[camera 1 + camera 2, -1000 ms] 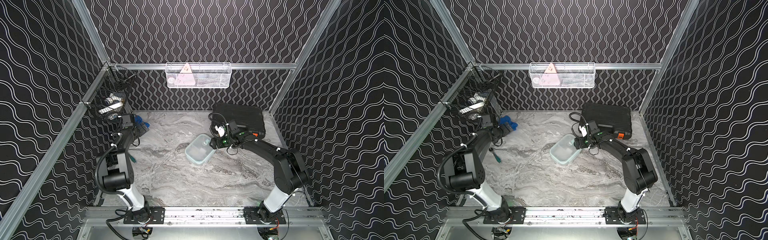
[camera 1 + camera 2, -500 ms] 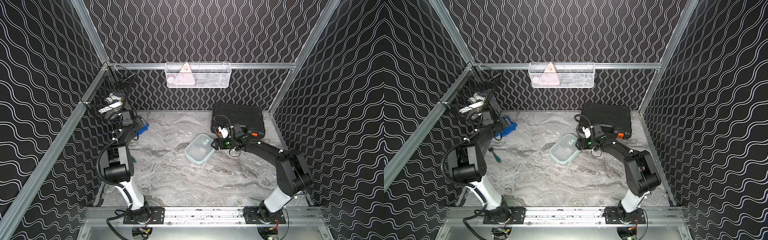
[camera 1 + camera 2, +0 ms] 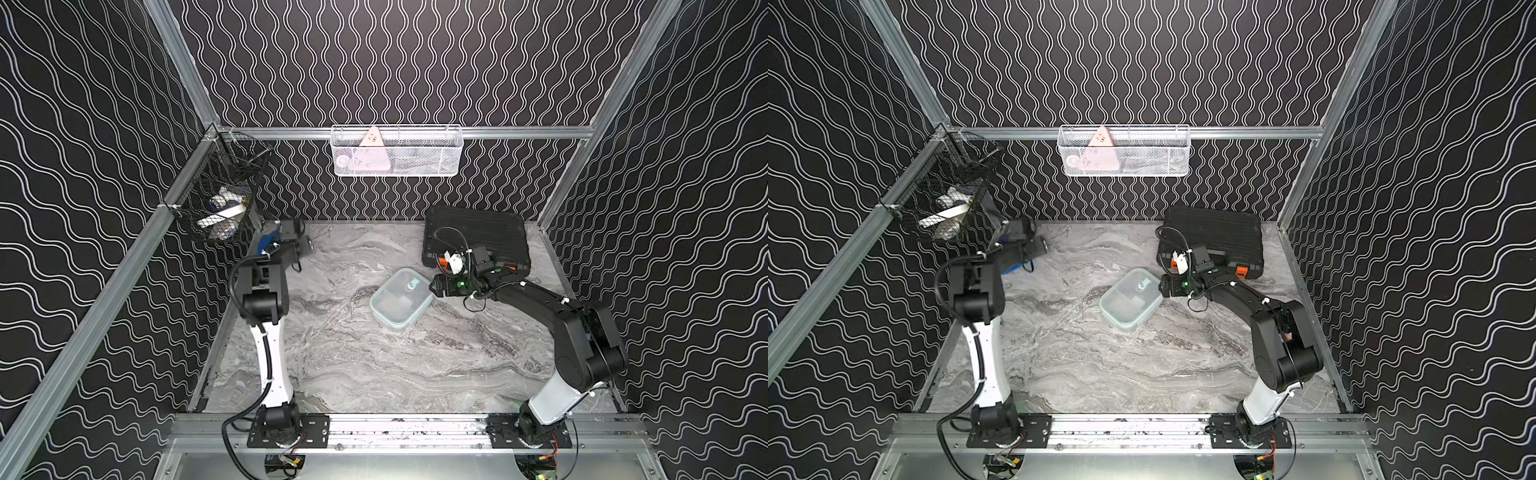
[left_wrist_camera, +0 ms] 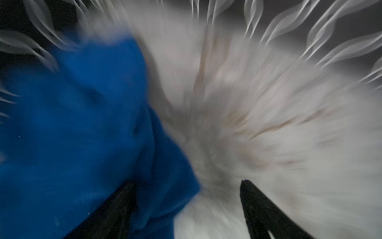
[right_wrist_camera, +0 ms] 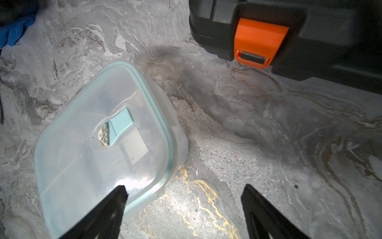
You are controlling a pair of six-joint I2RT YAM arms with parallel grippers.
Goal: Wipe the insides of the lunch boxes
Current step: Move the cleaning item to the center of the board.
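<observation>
Moved since a second ago: left arm's elbow has risen and its wrist has swung toward the back wall. The lunch box and the right arm sit much as they did.
Lunch box (image 3: 401, 300) (image 3: 1131, 302): on the table near the centre in both top views, turned at an angle to the table's edges. It is clear and rounded-rectangular.
Lid (image 5: 72, 157): on the box, flat and clear with a pale green rim. A pale green tab (image 5: 119, 124) sits near its middle.
Right gripper (image 3: 432, 286) (image 5: 184, 189): released, fingers wide apart and held above the table at the box's right corner. In the right wrist view one finger overlaps the lid's corner and the other is over bare table. Whether it touches the box I cannot tell.
Black case (image 3: 478, 232): at the back right of the table, just behind the right wrist, with its orange latch (image 5: 258, 39) facing the box.
Left gripper (image 3: 308, 245) (image 4: 188, 183): at upper left of the table, well apart from the box. Its fingers are spread, with blurred table showing between them.
Blue cloth (image 4: 72, 124) (image 3: 264, 244): bunched by the left gripper, lapping one finger. The view is too smeared to tell whether it is gripped.
Table (image 3: 374, 374): grey marble pattern.
White wire basket (image 3: 397, 151): hung on the back rail, upper centre.
Black mesh basket (image 3: 216, 199): hung in the upper left corner.
</observation>
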